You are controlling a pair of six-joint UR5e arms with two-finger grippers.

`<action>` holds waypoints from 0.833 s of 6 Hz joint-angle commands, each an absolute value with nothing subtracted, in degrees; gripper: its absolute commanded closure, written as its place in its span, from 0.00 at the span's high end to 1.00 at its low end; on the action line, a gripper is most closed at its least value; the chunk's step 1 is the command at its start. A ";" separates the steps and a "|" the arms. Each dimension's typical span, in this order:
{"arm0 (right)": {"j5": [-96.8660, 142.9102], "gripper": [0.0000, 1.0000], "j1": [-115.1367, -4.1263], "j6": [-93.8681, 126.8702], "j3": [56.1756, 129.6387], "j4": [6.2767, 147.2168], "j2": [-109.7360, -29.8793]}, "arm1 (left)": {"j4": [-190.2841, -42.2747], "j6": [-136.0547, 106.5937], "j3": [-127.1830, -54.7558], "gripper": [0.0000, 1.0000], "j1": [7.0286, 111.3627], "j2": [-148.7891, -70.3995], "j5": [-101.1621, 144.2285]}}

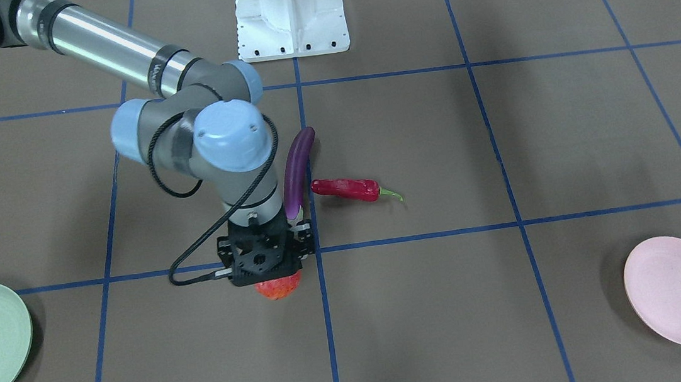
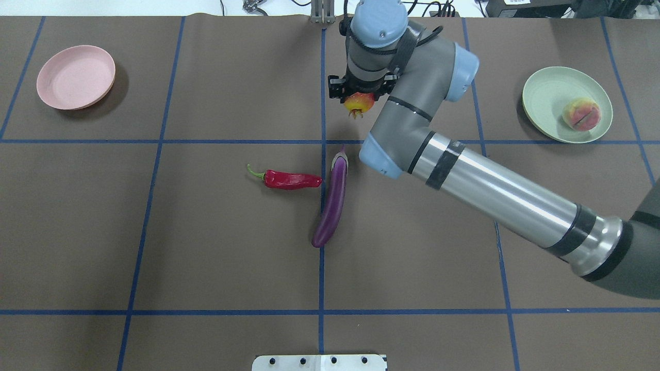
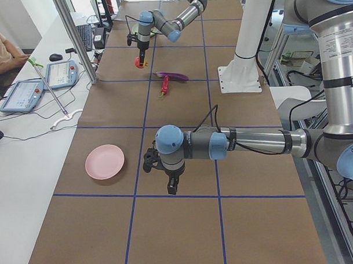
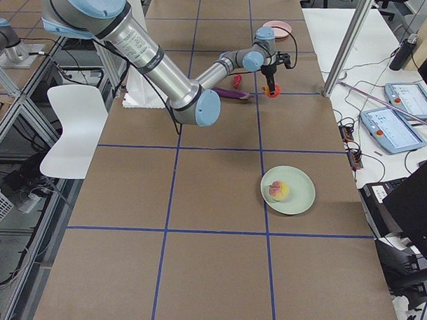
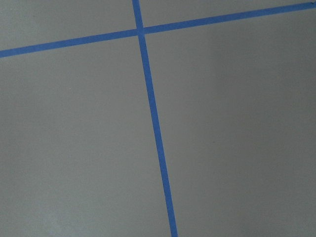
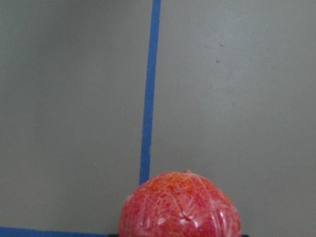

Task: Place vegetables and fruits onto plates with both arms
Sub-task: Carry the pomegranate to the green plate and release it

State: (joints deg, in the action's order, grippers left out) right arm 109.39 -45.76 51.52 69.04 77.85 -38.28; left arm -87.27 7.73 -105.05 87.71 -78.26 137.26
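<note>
My right gripper (image 2: 359, 95) is shut on the orange-red ball (image 2: 359, 103), low over the table near the far centre tape line. The ball fills the bottom of the right wrist view (image 6: 180, 205). The purple eggplant (image 2: 332, 203) and the red chili (image 2: 291, 180) lie on the table at the centre, the chili's tip almost touching the eggplant's side. The peach (image 2: 581, 114) sits on the mint green plate (image 2: 541, 98) at the right. The pink plate (image 2: 76, 77) is empty at the far left. My left gripper (image 3: 172, 187) shows only in the exterior left view, beside the pink plate (image 3: 105, 161); I cannot tell whether it is open or shut.
The white base block (image 1: 290, 13) stands at the robot's side of the table. Blue tape lines (image 5: 153, 123) cross the brown table cover. Tablets and cables lie on the operators' bench (image 3: 24, 94).
</note>
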 commanded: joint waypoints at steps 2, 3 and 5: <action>118.73 0.00 -60.78 26.02 68.82 78.74 -47.96 | -87.28 7.73 -105.12 1.00 87.71 -78.22 137.29; 117.35 0.00 -63.00 19.23 68.56 80.40 -50.34 | -87.28 7.73 -105.47 1.00 87.71 -78.22 137.29; 119.18 0.00 -66.26 13.72 65.93 75.79 -57.19 | -87.36 7.73 -105.47 1.00 87.71 -78.31 137.29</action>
State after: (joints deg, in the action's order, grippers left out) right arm 118.61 -64.90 15.87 67.18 78.10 -54.13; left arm -87.34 7.73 -105.43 87.72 -78.24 137.28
